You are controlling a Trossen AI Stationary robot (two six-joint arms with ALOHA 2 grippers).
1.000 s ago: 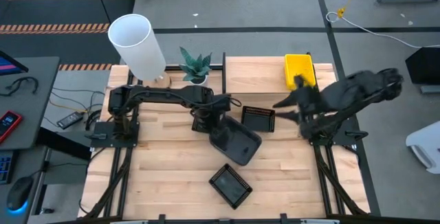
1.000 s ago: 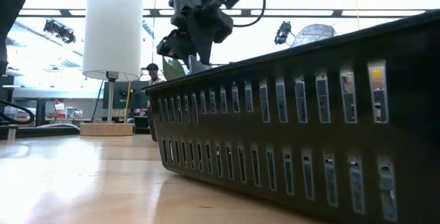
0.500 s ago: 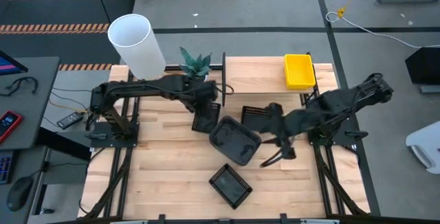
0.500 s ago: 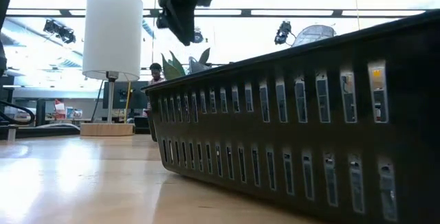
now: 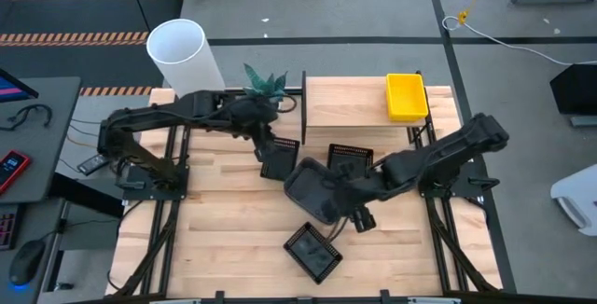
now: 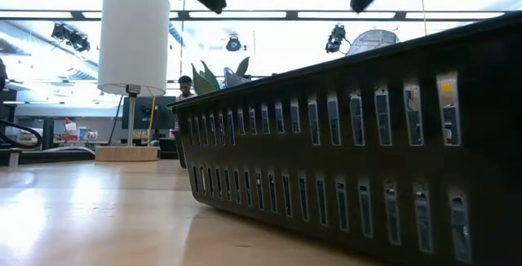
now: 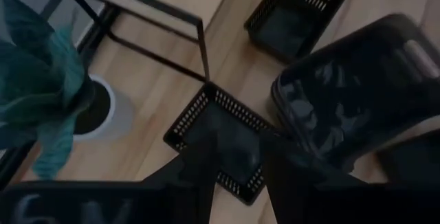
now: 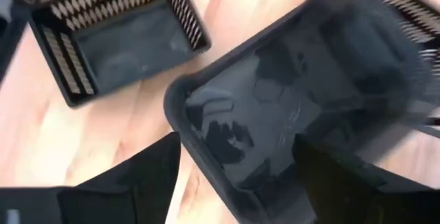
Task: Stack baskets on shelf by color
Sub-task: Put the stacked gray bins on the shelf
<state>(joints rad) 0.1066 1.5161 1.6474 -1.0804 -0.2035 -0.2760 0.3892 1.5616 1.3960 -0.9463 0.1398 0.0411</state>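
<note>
Jaws of both grippers gape: right gripper [image 8: 234, 176] over glossy, round-cornered grey basket [image 8: 289, 121].

The right gripper [image 5: 347, 206] hangs low over the smoky grey basket [image 5: 317, 190] — one black mesh basket [image 5: 313, 251] lies just nearer the table's front edge than it, another [image 5: 352, 159] just behind. The left gripper [image 5: 266, 141] sits above a third mesh basket [image 5: 278, 158], beside the shelf [image 5: 350, 106], where a yellow basket [image 5: 407, 96] rests at the far end.
</note>
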